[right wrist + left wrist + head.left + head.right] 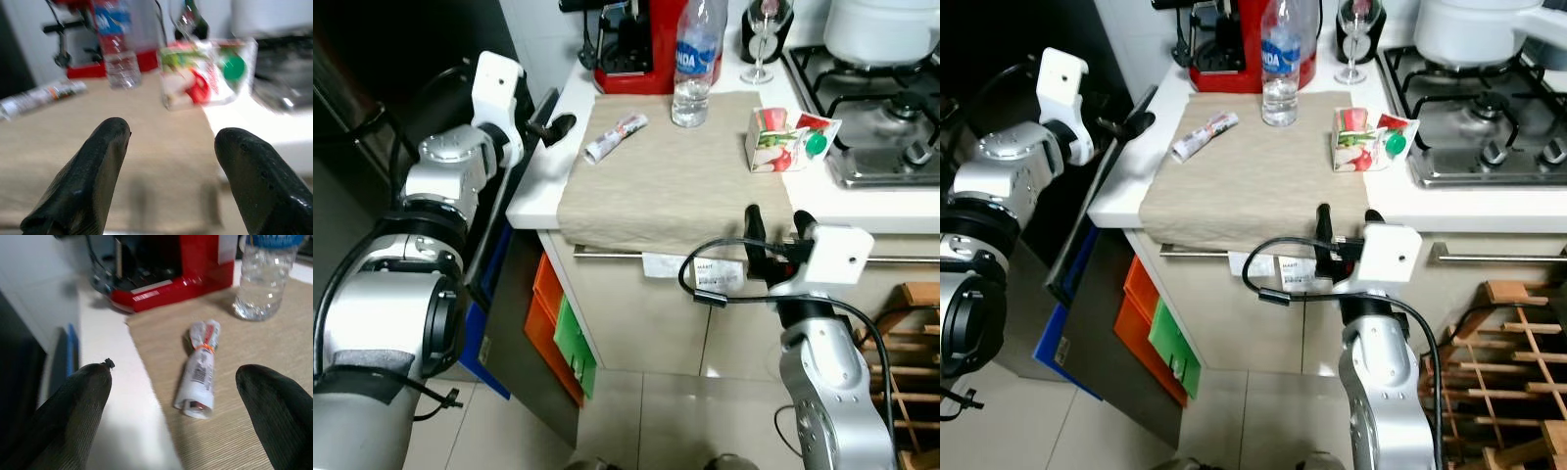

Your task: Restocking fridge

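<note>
On the beige mat (675, 181) lie a rolled white packet (616, 136) at the left, a clear water bottle (695, 61) at the back, and a red-and-green juice carton (787, 140) on its side at the right. My left gripper (551, 125) is open at the counter's left edge, just left of the packet (199, 377). My right gripper (777, 227) is open at the counter's front edge, short of the carton (205, 73), with nothing between its fingers.
A red coffee machine (631, 44) and a wine glass (761, 39) stand at the back. A gas hob (876, 108) with a white pot (881, 27) is on the right. Orange and green bins (563, 328) sit below the counter, a wooden rack (911, 343) lower right.
</note>
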`<state>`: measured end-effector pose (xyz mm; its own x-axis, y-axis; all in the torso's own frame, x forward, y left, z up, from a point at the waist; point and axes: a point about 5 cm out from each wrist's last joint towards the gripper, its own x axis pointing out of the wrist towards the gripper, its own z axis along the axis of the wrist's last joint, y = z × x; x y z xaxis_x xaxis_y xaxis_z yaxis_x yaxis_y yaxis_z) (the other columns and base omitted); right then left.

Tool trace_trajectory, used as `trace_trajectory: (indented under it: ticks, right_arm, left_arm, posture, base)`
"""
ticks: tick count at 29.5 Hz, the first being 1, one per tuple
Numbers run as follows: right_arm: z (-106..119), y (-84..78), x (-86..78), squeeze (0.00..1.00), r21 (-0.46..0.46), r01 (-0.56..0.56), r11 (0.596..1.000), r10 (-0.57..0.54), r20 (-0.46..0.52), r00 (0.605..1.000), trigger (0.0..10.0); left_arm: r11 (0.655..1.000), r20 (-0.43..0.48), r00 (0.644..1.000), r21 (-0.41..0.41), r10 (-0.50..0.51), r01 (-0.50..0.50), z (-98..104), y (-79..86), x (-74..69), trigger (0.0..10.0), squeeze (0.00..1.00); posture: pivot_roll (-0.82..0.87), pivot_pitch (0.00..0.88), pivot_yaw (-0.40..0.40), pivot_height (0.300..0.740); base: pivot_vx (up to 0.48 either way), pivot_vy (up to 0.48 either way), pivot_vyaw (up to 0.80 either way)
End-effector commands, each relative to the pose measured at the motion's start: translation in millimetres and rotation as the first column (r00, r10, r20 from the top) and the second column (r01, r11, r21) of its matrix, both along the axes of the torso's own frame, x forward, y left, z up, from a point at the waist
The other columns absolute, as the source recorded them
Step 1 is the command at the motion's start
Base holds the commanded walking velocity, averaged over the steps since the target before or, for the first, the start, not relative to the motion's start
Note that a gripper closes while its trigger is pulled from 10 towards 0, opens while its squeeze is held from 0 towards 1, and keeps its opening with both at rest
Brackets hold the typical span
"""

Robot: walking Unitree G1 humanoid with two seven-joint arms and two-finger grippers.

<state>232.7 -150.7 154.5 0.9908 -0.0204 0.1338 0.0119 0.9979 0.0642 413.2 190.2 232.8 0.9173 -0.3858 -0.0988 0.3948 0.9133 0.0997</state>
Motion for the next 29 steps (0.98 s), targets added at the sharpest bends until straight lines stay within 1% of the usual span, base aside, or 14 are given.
trace_trajectory:
  ticks: [1, 4, 10, 13, 15, 17, 18, 20, 22, 23, 26, 29]
  right_arm:
    - [4.7, 3.4, -3.2, 0.00, -0.003, -0.007, 1.000, 0.007, 0.002, 1.000, 10.0]
    - [5.9, 2.1, -15.6, 0.00, -0.012, -0.003, 1.000, 0.003, -0.017, 1.000, 10.0]
    - [7.4, -0.1, -25.4, 0.00, -0.023, -0.003, 1.000, 0.002, -0.040, 0.999, 10.0]
    - [7.6, 2.2, -30.7, 0.00, -0.023, -0.011, 1.000, 0.010, -0.054, 0.998, 10.0]
    - [7.9, 3.0, -30.6, 0.00, -0.022, -0.013, 1.000, 0.012, -0.056, 0.998, 10.0]
    - [7.9, 3.0, -30.0, 0.00, -0.021, -0.012, 1.000, 0.011, -0.059, 0.998, 10.0]
    - [8.1, 3.7, -31.1, 0.00, -0.019, -0.011, 1.000, 0.010, -0.064, 0.998, 10.0]
    - [7.9, 4.8, -32.3, 0.00, -0.017, -0.012, 1.000, 0.011, -0.069, 0.998, 10.0]
    - [6.5, 5.6, -32.8, 0.00, -0.016, -0.014, 1.000, 0.013, -0.079, 0.997, 10.0]
    - [6.5, 5.6, -32.8, 0.00, -0.016, -0.014, 1.000, 0.013, -0.079, 0.997, 10.0]
    - [4.6, 7.3, -35.2, 0.00, -0.013, -0.009, 1.000, 0.008, -0.091, 0.996, 10.0]
    - [3.0, 8.5, -36.8, 0.00, -0.009, -0.003, 1.000, 0.002, -0.099, 0.995, 10.0]
  left_arm:
    - [1.000, 0.029, 1.000, -0.006, -0.010, 0.010, 11.7, -1.1, 2.1, 10.0, 0.00]
    - [0.999, 0.030, 0.999, -0.023, -0.031, 0.032, 10.0, -4.8, 2.2, 10.0, 0.00]
    - [0.998, 0.034, 0.999, -0.046, -0.040, 0.041, 8.7, -10.3, 3.1, 10.0, 0.00]
    - [0.995, 0.030, 0.997, -0.065, -0.069, 0.071, 8.5, -14.7, 3.0, 10.0, 0.00]
    - [0.995, 0.022, 0.996, -0.059, -0.081, 0.082, 7.3, -16.4, 2.9, 10.0, 0.00]
    - [0.996, 0.013, 0.997, -0.043, -0.081, 0.081, 5.2, -16.7, 2.8, 10.0, 0.00]
    - [0.997, 0.002, 0.998, -0.016, -0.070, 0.070, 2.1, -15.4, 2.6, 10.0, 0.00]
    - [0.998, -0.004, 0.998, 0.010, -0.056, 0.056, -0.1, -13.8, 2.6, 10.0, 0.00]
    - [0.997, -0.004, 0.999, 0.071, -0.031, 0.032, -2.7, -12.4, 2.9, 10.0, 0.00]
    - [0.997, -0.004, 0.999, 0.071, -0.031, 0.032, -2.7, -12.4, 2.9, 10.0, 0.00]
    - [0.992, 0.010, 1.000, 0.129, 0.008, -0.010, -3.8, -9.4, 3.4, 10.0, 0.00]
    - [0.989, 0.015, 1.000, 0.147, 0.009, -0.012, -3.5, -8.7, 3.4, 10.0, 0.00]
  posture:
    - [-0.20, 0.145, 0.172, 0.740]
    - [-0.24, 0.168, 0.164, 0.740]
    - [-0.27, 0.182, 0.159, 0.740]
    - [-0.28, 0.186, 0.163, 0.740]
    - [-0.28, 0.189, 0.164, 0.740]
    - [-0.28, 0.190, 0.166, 0.740]
    - [-0.27, 0.196, 0.170, 0.740]
    - [-0.27, 0.199, 0.172, 0.740]
    - [-0.27, 0.204, 0.176, 0.740]
    - [-0.27, 0.204, 0.176, 0.740]
    - [-0.28, 0.211, 0.189, 0.740]
    - [-0.27, 0.214, 0.197, 0.740]
  base:
    - [0.000, 0.000, 0.00]
    - [0.000, 0.000, 0.00]
    - [0.000, 0.000, 0.00]
    - [0.000, 0.000, 0.00]
    - [0.000, 0.000, 0.00]
    - [0.000, 0.000, 0.00]
    - [0.000, 0.000, 0.00]
    - [0.000, 0.000, 0.00]
    - [0.000, 0.000, 0.00]
    - [0.000, 0.000, 0.00]
    - [0.000, 0.000, 0.00]
    - [0.000, 0.000, 0.00]
